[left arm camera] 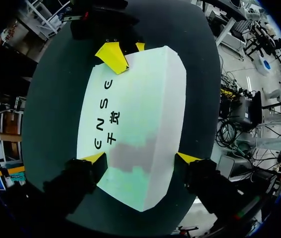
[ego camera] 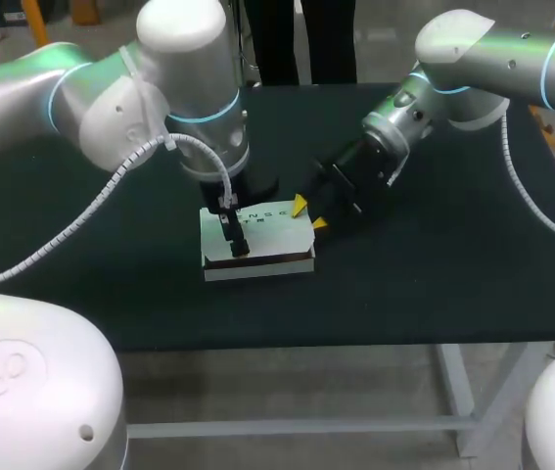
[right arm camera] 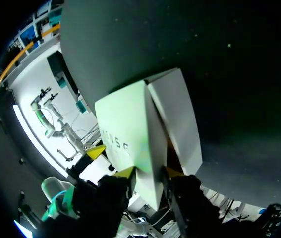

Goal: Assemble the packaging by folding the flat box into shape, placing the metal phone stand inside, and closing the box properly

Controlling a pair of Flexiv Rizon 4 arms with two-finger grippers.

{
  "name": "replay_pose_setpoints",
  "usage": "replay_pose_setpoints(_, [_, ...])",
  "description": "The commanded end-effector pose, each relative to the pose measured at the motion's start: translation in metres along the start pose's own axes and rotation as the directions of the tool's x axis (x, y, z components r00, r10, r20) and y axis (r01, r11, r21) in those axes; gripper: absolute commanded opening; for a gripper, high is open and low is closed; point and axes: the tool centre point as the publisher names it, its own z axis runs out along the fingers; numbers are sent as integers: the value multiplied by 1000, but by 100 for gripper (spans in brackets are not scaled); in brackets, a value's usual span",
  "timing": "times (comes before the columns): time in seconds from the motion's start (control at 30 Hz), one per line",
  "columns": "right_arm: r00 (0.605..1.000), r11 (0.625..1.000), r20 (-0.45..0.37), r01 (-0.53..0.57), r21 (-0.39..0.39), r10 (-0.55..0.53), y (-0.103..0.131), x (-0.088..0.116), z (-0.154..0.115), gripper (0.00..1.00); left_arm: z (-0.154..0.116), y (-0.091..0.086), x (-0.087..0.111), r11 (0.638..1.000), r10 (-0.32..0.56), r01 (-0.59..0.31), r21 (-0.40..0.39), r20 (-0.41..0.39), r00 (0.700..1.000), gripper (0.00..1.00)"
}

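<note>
The white box point(ego camera: 260, 245) with black lettering on its top lies folded into shape in the middle of the table. My left gripper point(ego camera: 230, 235) points straight down over its left part. In the left wrist view its fingers stand wide open point(left arm camera: 140, 158), one yellow tip at each long side of the box point(left arm camera: 140, 114). My right gripper point(ego camera: 309, 215) comes in at the box's right end. In the right wrist view it is part open around the end edge of the box point(right arm camera: 125, 129), beside a side flap point(right arm camera: 177, 124). The phone stand is not visible.
The table point(ego camera: 434, 264) is covered in black cloth. Its front edge runs just below the box, and bare cloth lies to the right and to the far left. My other arm's yellow tips point(left arm camera: 125, 52) show at the far end of the box in the left wrist view.
</note>
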Motion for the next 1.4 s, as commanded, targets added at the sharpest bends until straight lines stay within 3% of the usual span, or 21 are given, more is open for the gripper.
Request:
replay_pose_setpoints(0.03, [1000, 1000, 1, 0, 2, 0, 1, 1, 1, 39, 3, -2, 0, 1000, -2, 2, -4, 17, 1000, 89])
replay_pose_setpoints(0.27, [1000, 1000, 1, 0, 2, 0, 1, 1, 1, 39, 7, -3, -2, 1000, 14, -13, -12, 49, 999, 79])
replay_pose_setpoints(0.4, [1000, 1000, 1, 0, 2, 0, 1, 1, 1, 39, 8, -4, -3, 1000, 15, -14, -11, 78, 997, 61])
replay_pose_setpoints(0.43, [1000, 1000, 1, 0, 2, 0, 1, 1, 1, 39, 9, -4, -2, 1000, 16, -15, -11, 81, 997, 49])
replay_pose_setpoints(0.63, [1000, 1000, 1, 0, 2, 0, 1, 1, 1, 39, 9, -5, -2, 1000, 19, -18, -11, 104, 994, 42])
replay_pose_setpoints(1.0, [1000, 1000, 1, 0, 2, 0, 1, 1, 1, 38, 15, -3, 0, 997, 71, -67, -34, 148, 986, 48])
replay_pose_setpoints(1.4, [1000, 1000, 3, 3, -2, -3, -1, 0, 1, 38, 18, 0, -2, 996, 83, -76, -50, 162, 983, 47])
